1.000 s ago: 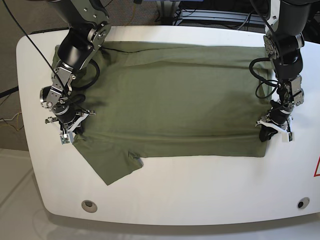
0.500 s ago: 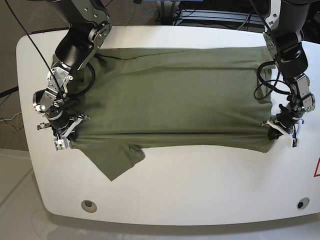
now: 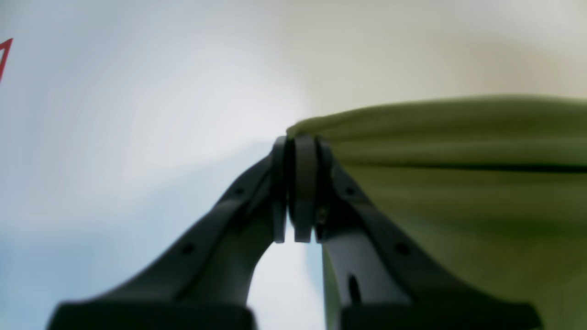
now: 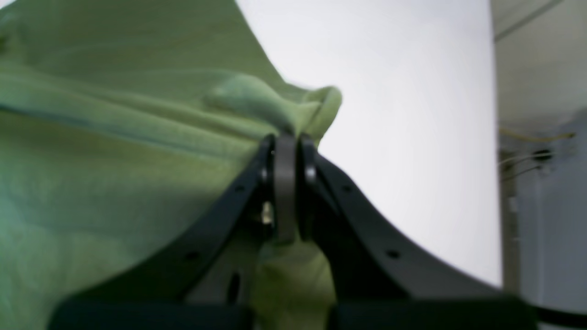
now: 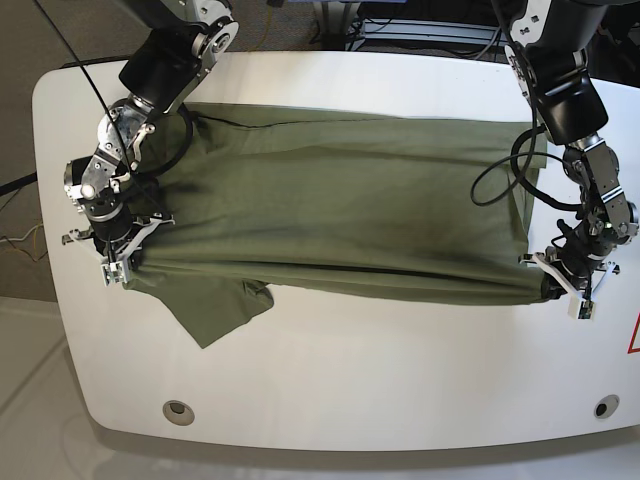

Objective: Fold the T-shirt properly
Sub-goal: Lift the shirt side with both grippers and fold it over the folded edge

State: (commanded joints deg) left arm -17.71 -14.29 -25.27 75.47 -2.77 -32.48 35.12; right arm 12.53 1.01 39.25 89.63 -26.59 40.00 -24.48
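Note:
The olive-green T-shirt [image 5: 340, 200] lies spread across the white table [image 5: 380, 370], its near edge lifted and stretched taut between my two grippers. A sleeve [image 5: 215, 305] hangs down at the front left. My left gripper [image 5: 560, 290] is shut on the shirt's front right corner; the left wrist view shows its gripper [image 3: 296, 190] closed on the cloth [image 3: 458, 160]. My right gripper [image 5: 118, 268] is shut on the front left corner; the right wrist view shows its gripper [image 4: 284, 183] pinching bunched cloth [image 4: 114, 137].
Two round holes sit near the table's front edge, one at the left [image 5: 178, 410] and one at the right [image 5: 603, 407]. A red mark [image 5: 634, 335] shows at the right edge. Cables and equipment [image 5: 420, 30] lie beyond the far edge.
Both grippers have lifted the shirt's near edge and pulled it outward and forward. The cloth is now taut between them, and the far edge has slid forward.

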